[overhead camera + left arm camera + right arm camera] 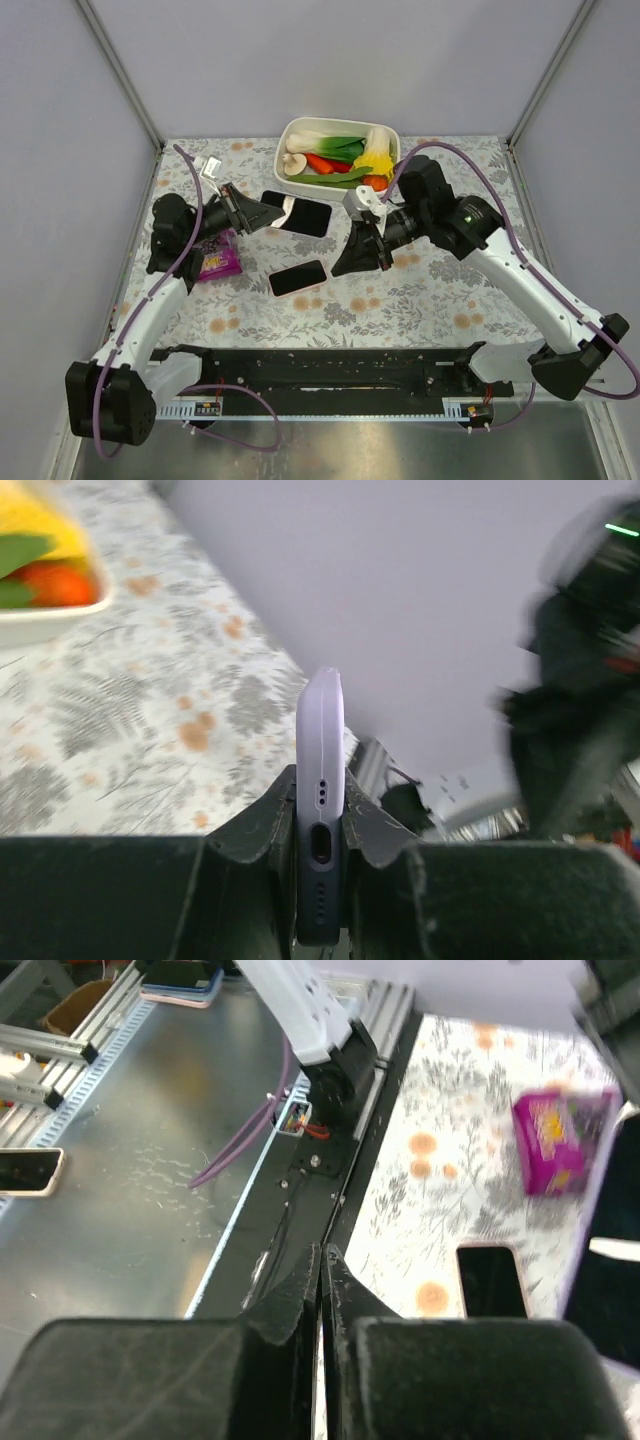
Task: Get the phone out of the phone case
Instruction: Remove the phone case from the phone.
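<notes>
Lilac phone case (320, 740) is pinched edge-on at its port end by the left claw (320, 830). The jaws are closed hard onto both faces, and the charging port and speaker holes are seen between the fingers. From above, the case with the dark phone (312, 218) is held off the tabletop (430, 300), just in front of the white tray (283, 150) of vegetables, dark face up. Whether the phone is fully seated cannot be told; a pale rim is seen at the claw end, along a long side and at the free end.

Right claw (352, 262) is closed on nothing, and its fingers are seen pressed together in its wrist view. It is placed just right of the held phone, near a second phone (298, 277) lying flat on the tabletop. Purple packet (217, 260) lies under the left arm and is not involved.

Step judged: phone to be separated from case, not yet done. To do it well:
- The right claw should be reopened and brought to the free end.
- The case lip should be peeled off at a corner before any pull.
- The left grip is best kept on the case rim, since a squeeze across both faces likely pins the phone in.
- Force should be kept low: the case looks soft and may flex, and the phone could drop.
- The second phone is not to be taken for the target.
</notes>
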